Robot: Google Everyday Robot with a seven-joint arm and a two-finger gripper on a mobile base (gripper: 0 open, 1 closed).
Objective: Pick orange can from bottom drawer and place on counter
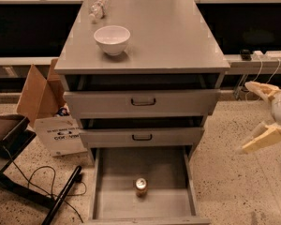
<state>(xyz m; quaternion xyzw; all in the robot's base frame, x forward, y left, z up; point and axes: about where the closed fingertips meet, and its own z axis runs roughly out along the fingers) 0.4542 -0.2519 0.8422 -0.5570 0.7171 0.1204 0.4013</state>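
Reach step, grasp not yet made. The gripper [243,117] hung at the right edge of the view, beside the cabinet at about middle-drawer height and well apart from the can. Its two pale fingers [264,138] were spread apart with nothing between them. The orange can [141,186] stood upright near the centre front of the bottom drawer [173,205], which was pulled out. The counter [173,36] carried a white bowl [112,39] and a clear bottle [98,7] on its left side. Judgement: the approach should come from above and in front, clear of the middle drawer [143,137] and the drawer walls. The fingers should straddle the can at mid-height, then lift straight up.
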